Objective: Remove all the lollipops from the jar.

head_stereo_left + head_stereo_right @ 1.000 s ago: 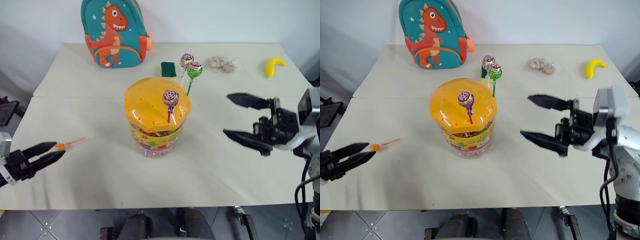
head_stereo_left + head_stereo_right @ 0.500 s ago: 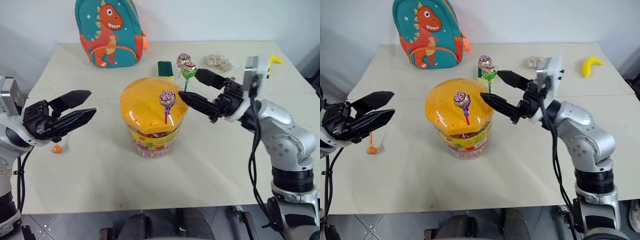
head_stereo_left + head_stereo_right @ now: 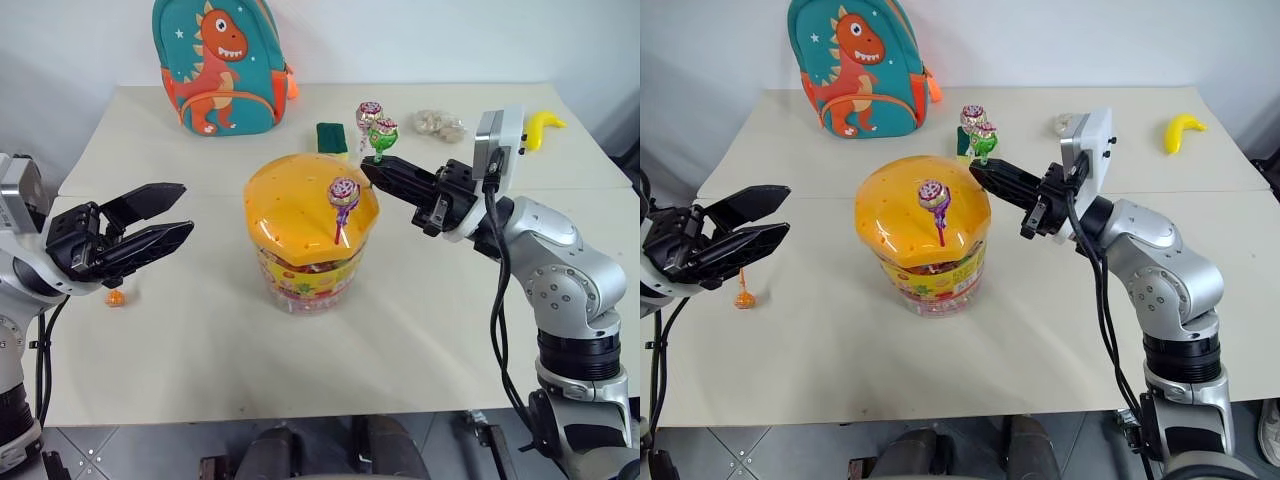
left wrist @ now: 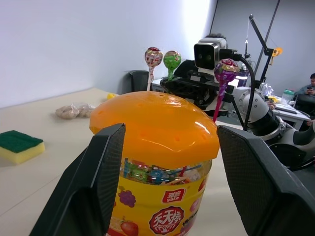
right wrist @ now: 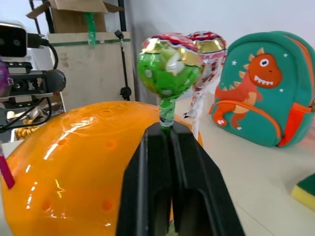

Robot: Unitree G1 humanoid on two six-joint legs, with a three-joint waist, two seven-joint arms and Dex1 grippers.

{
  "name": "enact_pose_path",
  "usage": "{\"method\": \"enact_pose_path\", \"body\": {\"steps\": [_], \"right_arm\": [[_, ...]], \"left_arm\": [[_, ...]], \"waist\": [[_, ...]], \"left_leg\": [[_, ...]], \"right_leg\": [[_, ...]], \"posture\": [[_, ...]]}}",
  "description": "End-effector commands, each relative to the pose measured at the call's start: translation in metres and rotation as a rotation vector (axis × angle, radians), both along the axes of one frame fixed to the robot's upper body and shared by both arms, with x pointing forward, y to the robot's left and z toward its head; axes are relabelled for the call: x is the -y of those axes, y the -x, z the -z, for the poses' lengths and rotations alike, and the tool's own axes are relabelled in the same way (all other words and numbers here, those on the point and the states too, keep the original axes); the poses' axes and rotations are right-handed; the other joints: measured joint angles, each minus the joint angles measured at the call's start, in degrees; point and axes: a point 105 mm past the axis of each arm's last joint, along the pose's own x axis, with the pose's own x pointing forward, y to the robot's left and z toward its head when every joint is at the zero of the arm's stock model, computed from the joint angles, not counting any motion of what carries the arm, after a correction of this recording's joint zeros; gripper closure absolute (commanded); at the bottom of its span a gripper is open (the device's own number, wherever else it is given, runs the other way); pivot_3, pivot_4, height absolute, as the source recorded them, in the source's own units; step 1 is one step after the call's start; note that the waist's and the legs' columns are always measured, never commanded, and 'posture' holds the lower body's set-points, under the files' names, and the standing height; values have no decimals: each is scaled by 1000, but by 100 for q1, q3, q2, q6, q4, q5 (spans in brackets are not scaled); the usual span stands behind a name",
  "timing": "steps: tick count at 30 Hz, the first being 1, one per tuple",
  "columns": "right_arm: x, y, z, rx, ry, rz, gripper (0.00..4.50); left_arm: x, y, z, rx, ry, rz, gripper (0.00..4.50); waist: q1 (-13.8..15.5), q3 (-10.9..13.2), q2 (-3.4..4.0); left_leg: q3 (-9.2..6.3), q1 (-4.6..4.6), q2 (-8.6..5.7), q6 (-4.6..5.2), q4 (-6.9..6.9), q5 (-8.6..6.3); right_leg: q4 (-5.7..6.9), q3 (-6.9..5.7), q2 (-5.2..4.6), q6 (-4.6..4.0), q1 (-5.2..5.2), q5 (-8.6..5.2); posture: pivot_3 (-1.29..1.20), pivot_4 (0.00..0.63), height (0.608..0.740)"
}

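The jar [image 3: 306, 272] stands mid-table under its domed orange lid [image 3: 300, 205]. A purple lollipop [image 3: 343, 192] sticks up from the lid's front. At the lid's far edge rise a green lollipop [image 3: 383, 130] and a pink-patterned lollipop [image 3: 370, 112]. My right gripper [image 3: 369, 169] reaches in from the right and is shut on the green lollipop's stick [image 5: 166, 114], just below the candy. My left gripper [image 3: 183, 208] hovers open to the left of the jar, its fingers [image 4: 101, 167] framing the lid without touching it. An orange lollipop [image 3: 115, 298] lies on the table below it.
A teal dinosaur backpack [image 3: 222, 62] stands at the back left. Behind the jar lies a green sponge [image 3: 332, 137]. A bag of snacks [image 3: 440, 125] and a yellow banana [image 3: 543, 128] lie at the back right.
My right gripper came in from the right and closed on the green lollipop's stick. My left gripper rose off the table toward the jar, leaving the orange lollipop lying there.
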Motion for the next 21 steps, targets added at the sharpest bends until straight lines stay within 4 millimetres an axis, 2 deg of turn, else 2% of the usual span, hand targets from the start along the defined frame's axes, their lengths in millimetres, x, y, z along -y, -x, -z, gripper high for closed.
{"method": "enact_pose_path", "body": {"steps": [1,3,5,8,10,13,15,17,21], "right_arm": [[15,16,-28,98,-136,-64,4477],[31,23,-46,131,-241,-81,4477],[50,20,-55,127,-288,-17,4477],[88,1,-48,83,-178,193,4477],[133,-21,-9,-67,95,456,4477],[180,-29,33,-223,335,681,4477],[211,-28,81,-370,554,799,4477],[223,-20,113,-457,679,790,4477],[234,-5,159,-567,805,763,4477]], "left_arm": [[1,5,-9,60,-17,26,1347],[0,4,-8,67,-22,29,1347],[0,5,-4,57,-50,39,1347],[0,7,3,63,-100,54,1347],[-2,8,10,53,-140,61,1347],[-3,8,15,46,-166,71,1347],[-3,8,18,44,-180,78,1347],[-2,7,21,44,-189,83,1347],[0,7,22,43,-195,90,1347]], "waist": [[0,0,0],[5,1,0],[7,1,0],[22,1,0],[53,1,0],[128,0,-1],[128,1,0],[128,1,0],[111,2,7]], "left_leg": [[0,0,0,0,0,0],[0,-1,0,0,-2,0],[-2,-1,-1,0,-2,0],[1,0,-6,2,-1,1],[2,-1,-5,2,-3,1],[4,-1,4,1,-8,0],[14,-2,5,2,-8,0],[16,3,7,1,-6,0],[25,9,7,0,-4,2]], "right_leg": [[0,0,0,0,0,0],[-1,-2,2,0,-1,0],[-1,-3,2,0,0,0],[-1,-3,0,0,1,0],[-5,0,0,0,2,0],[-28,7,-1,0,9,0],[-24,7,-1,0,6,0],[-18,9,-1,0,8,0],[-8,8,-1,0,6,0]], "posture": [[0,150,740],[0,150,740],[0,150,740],[0,150,740],[0,150,740],[0,150,740],[0,150,740],[0,150,740],[0,150,740]]}}
